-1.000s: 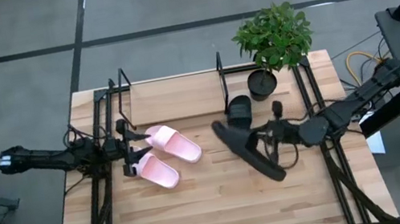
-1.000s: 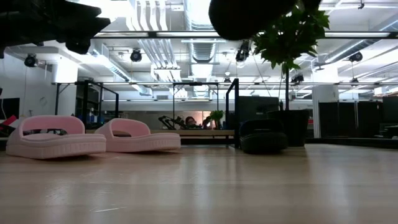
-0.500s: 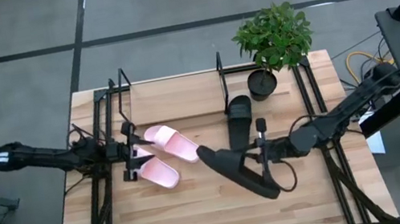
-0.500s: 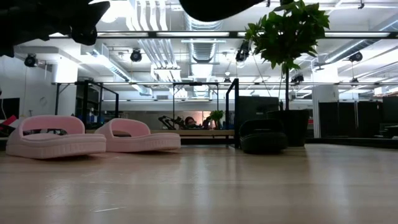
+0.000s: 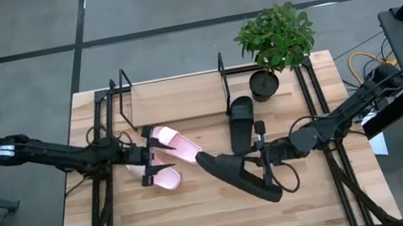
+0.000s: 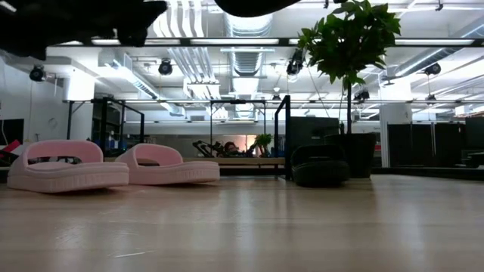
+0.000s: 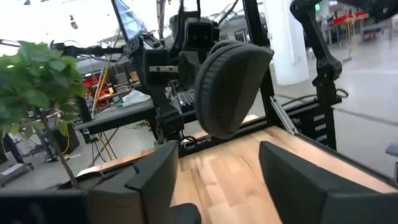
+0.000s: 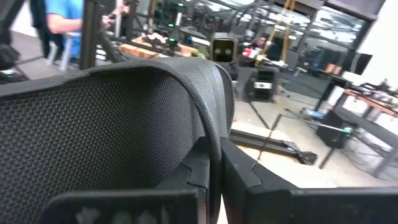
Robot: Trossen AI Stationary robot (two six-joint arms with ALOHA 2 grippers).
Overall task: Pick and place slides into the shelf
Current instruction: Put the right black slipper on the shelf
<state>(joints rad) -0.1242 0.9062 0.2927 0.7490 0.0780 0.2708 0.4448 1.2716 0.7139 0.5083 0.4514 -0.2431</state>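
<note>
My right gripper (image 5: 261, 158) is shut on one black slide (image 5: 236, 175) and holds it in the air over the table's middle; the left wrist view shows that slide (image 7: 230, 87) ahead. The other black slide (image 5: 242, 121) lies on its sole by the shelf's right upright. Both pink slides (image 5: 166, 158) lie side by side on their soles, also in the low view (image 6: 68, 168). My left gripper (image 5: 147, 155) hovers open above the pink pair. The shelf (image 5: 179, 99) stands at the far edge with its board bare. My right gripper pinches the black slide by a thin curved wall with a textured inner face, apparently its strap (image 8: 211, 134), between the two fingers. It comes level from the table's right, across the slide. The slide is lifted clear and tilted, its ends pointing far-left and near-right.
A potted plant (image 5: 275, 39) stands at the far right corner beside the shelf, close to the lying black slide. Black arm frames run along both table sides (image 5: 102, 203) (image 5: 337, 164). Bare wood lies across the near half (image 5: 220, 225).
My right gripper has carried the black slide toward the table's left and near edge, staying well above the table. My left gripper has moved right, from beside the pink slides to over them, still open. The pink slides and the other black slide have not moved.
</note>
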